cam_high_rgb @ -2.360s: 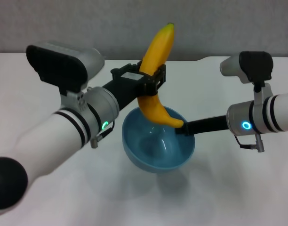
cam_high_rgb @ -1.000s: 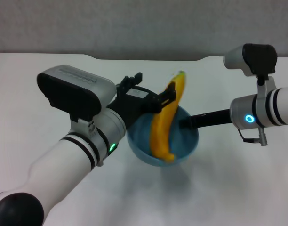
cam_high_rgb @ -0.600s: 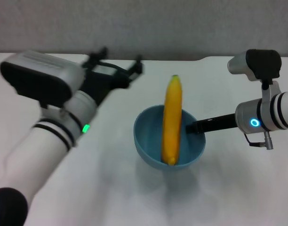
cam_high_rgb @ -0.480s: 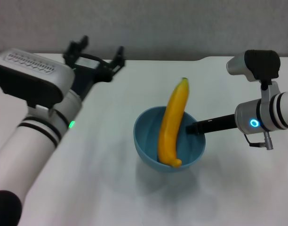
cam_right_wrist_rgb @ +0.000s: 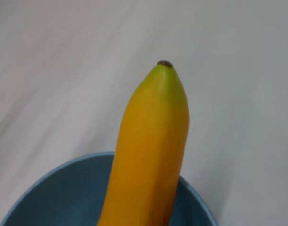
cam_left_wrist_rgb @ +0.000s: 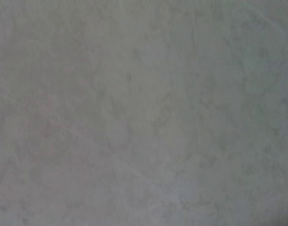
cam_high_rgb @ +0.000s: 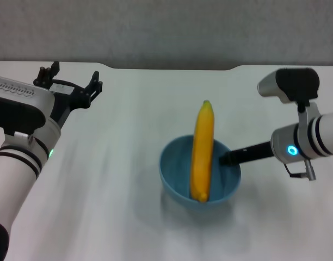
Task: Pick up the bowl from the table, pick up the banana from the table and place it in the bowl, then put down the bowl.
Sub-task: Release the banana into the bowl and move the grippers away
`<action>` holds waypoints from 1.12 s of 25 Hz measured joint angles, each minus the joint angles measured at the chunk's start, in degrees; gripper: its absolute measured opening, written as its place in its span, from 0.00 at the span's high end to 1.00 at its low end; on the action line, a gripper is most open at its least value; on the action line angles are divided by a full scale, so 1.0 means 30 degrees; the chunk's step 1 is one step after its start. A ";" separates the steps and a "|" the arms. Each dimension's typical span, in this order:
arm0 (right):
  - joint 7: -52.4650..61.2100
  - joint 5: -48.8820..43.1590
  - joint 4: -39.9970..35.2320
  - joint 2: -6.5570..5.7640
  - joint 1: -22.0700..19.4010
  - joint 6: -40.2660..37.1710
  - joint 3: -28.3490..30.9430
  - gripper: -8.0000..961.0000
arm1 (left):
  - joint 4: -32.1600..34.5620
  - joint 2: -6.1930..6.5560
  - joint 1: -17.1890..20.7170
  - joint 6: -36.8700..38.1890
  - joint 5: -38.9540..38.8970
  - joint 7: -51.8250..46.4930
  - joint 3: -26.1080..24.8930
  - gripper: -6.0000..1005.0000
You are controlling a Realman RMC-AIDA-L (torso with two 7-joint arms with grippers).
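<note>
The banana (cam_high_rgb: 202,150) is stood on end in the bowl (cam_high_rgb: 174,176), its lower end resting against the bowl's near inner wall and its upper part leaning out over the far rim, green tip uppermost. In the right wrist view the banana (cam_right_wrist_rgb: 151,155) is seen rising out of the bowl (cam_right_wrist_rgb: 54,190), with the small dark point at its tip in plain view of the camera.

The bowl is gripped at its right rim by the right hand (cam_high_rgb: 227,158), whose dark fingers are pinched on the rim; the fingertips are partly hidden by the bowl wall, so the exact grip is probably an edge pinch but cannot be made out fully. From the head view it cannot be told whether the bowl is resting on the counter (cam_high_rgb: 128,206) or is held just above it; a soft shadow is cast beneath it.

The left hand (cam_high_rgb: 69,84) is held well apart from the bowl, above the far left of the counter near its back edge, with its fingers spread and nothing between them. Only a blank grey surface is shown in the left wrist view.
</note>
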 joint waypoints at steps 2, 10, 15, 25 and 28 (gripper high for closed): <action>-0.0022 0.0000 0.0372 -0.0004 0.0037 0.0034 -0.0026 0.95 | 0.0088 -0.0011 -0.0049 0.0006 0.0000 -0.0137 -0.0025 0.11; -0.0024 -0.0496 0.0621 0.0048 0.0088 0.0013 -0.0213 0.94 | 0.0349 0.0019 0.0032 0.0120 0.0007 -0.0634 -0.0031 0.11; -0.0021 -0.0506 0.0635 0.0074 -0.0075 0.0196 -0.0184 0.94 | 0.0437 0.0030 0.0039 0.0227 0.0016 -0.0932 -0.0029 0.11; -0.0295 -0.0521 0.0526 0.0205 -0.0094 0.0836 -0.0232 0.92 | 0.0639 0.0031 0.0086 0.0227 0.0098 -0.1757 0.0093 0.11; -0.0530 -0.0501 0.0471 0.0260 -0.0122 0.1036 -0.0276 0.87 | 0.0820 0.0031 0.0068 0.0226 0.0108 -0.1892 0.0124 0.11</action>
